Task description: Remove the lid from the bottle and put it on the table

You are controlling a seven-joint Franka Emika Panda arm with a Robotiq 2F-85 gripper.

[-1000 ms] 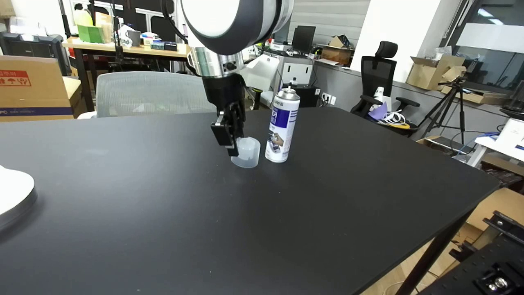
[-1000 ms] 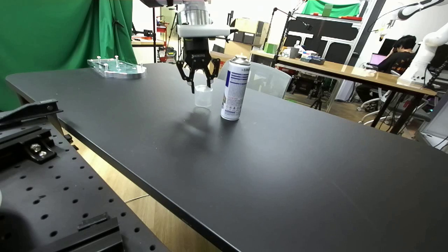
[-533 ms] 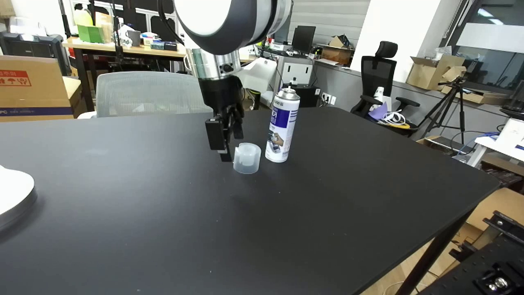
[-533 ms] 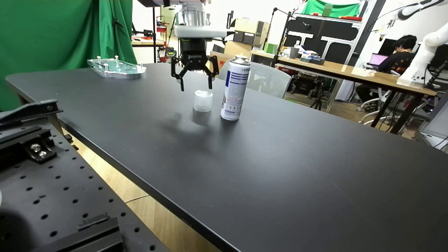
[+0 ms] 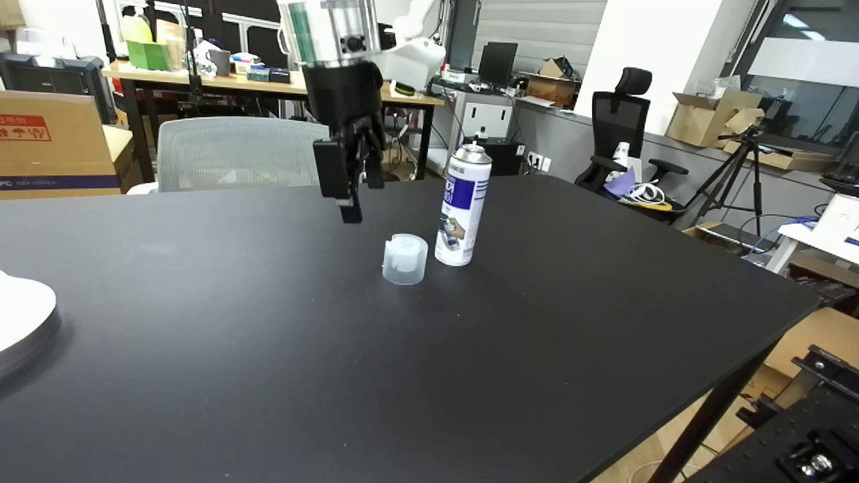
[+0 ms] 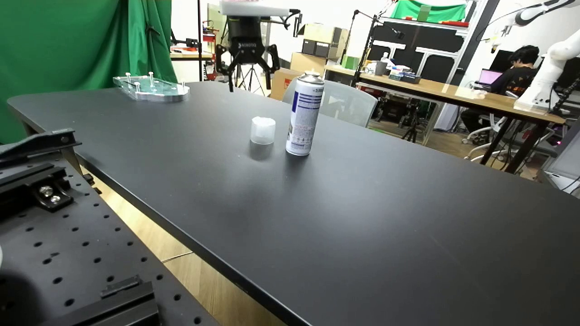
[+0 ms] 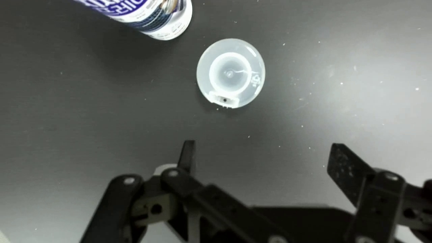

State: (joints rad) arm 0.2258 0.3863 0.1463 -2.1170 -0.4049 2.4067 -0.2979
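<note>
The lid [image 5: 405, 260], a short translucent cap, stands by itself on the black table [image 5: 268, 349]. Beside it the bottle [image 5: 463, 204], white with a blue label, is upright and shows its bare metal top and nozzle; a small gap separates the two in both exterior views. From above, the wrist view has the lid [image 7: 231, 72] as a pale disc and only the lower part of the bottle [image 7: 152, 17]. My gripper [image 6: 249, 88] hangs above the table, higher than the lid and clear of it. Its fingers are wide apart, and nothing is between them.
A clear plate with pegs [image 6: 154, 88] lies at the table's far end in an exterior view. A white round object [image 5: 23, 315] sits at the left edge of an exterior view. A mesh chair [image 5: 241, 154] stands behind the table.
A second ago my gripper was at the lid with its fingers around it. The fingers have spread and let go, the lid has dropped slightly onto the table, and the gripper has risen away.
</note>
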